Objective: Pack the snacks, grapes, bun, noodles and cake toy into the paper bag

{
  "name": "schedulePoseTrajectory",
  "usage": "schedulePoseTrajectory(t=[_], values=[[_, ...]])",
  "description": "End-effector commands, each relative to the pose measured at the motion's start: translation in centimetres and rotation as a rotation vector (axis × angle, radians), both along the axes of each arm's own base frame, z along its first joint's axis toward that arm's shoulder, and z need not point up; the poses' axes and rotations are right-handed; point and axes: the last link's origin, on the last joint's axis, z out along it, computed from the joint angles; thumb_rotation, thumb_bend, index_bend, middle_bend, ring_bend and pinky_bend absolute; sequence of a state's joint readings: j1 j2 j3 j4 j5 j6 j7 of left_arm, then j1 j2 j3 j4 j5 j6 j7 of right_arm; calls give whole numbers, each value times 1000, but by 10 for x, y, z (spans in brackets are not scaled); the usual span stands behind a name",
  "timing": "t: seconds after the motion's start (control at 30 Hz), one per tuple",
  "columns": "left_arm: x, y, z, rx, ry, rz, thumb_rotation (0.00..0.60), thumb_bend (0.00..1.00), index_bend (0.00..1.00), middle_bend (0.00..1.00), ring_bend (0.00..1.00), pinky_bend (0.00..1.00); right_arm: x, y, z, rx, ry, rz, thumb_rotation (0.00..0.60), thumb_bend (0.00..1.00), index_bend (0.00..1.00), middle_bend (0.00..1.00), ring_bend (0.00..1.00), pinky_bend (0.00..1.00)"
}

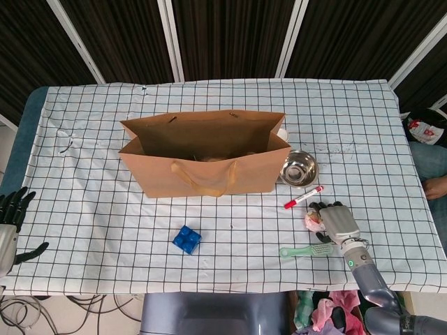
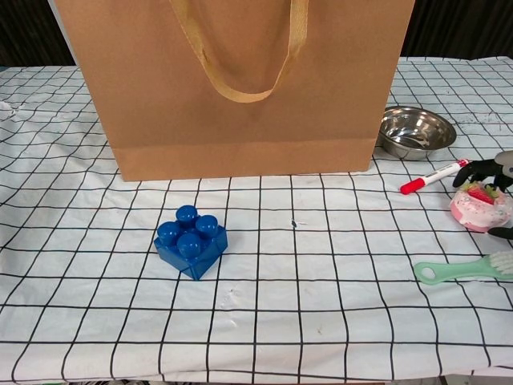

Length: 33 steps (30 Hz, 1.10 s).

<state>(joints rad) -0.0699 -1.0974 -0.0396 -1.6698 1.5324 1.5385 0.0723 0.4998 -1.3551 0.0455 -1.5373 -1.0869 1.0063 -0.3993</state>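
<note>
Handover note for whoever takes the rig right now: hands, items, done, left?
Right hand: on the table at the right edge, fingers around the cake toy; whether it grips it firmly cannot be told.
Left hand: open, holding nothing, off the table's left edge.
Paper bag: upright at table centre, mouth open; something lies inside, but what cannot be made out.
Done: no snacks, grapes, bun or noodles show on the table, so they are probably bagged.
Left: lift the cake toy into the bag.
Not for packing: blue toy brick, red marker, green brush, steel bowl.
</note>
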Motion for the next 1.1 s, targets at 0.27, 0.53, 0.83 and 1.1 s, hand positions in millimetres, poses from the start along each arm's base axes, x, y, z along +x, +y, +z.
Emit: schedulePoseTrajectory(t=[0.27, 0.53, 0.83, 1.1], values=[[0, 0, 0, -2, -3, 2, 600, 86, 39, 0, 0, 0, 19, -4, 23, -77, -102, 36, 600, 413, 376, 408, 459, 306], [0, 0, 0, -5, -7, 2, 600, 87, 39, 0, 0, 0, 70, 4, 147, -463, -386, 164, 600, 410, 376, 398, 460, 306], [1, -2, 1, -5, -11, -2, 600, 87, 39, 0, 0, 0, 123, 16, 215, -645, -517, 380, 600, 403, 376, 381, 460, 305], [2, -3, 1, -6, -17, -6, 600, 87, 39, 0, 0, 0, 162, -4, 215, -570, -510, 455, 600, 403, 377, 381, 460, 306]])
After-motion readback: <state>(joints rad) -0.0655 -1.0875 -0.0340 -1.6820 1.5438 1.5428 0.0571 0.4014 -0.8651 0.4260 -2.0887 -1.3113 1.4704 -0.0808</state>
